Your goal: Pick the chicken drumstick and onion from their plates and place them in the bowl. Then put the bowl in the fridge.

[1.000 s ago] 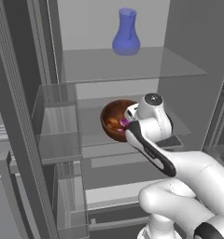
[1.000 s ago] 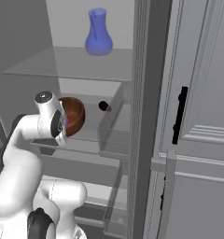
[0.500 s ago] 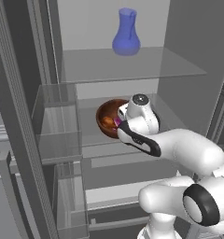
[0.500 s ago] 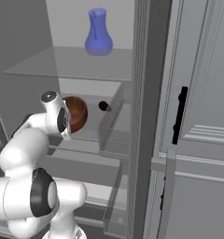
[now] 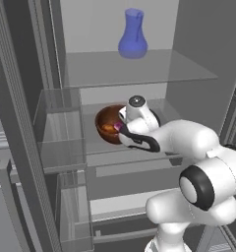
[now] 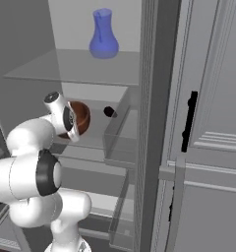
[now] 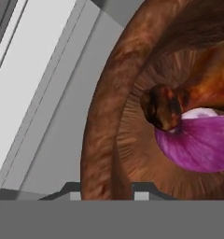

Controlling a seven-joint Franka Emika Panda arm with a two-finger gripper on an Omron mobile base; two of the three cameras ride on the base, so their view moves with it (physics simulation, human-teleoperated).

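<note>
The gripper [image 7: 107,190] pinches the rim of the reddish-brown bowl [image 5: 106,122], which holds the chicken drumstick [image 7: 188,98] and purple onion [image 7: 198,140] and is held over the fridge's middle glass shelf [image 5: 98,147], below a blue vase [image 5: 132,34].

the arm hides the bowl's [image 5: 106,129] right half in the left base view. in the hand view the onion [image 7: 198,140] and chicken drumstick [image 7: 188,100] inside the bowl run off the right edge.
</note>
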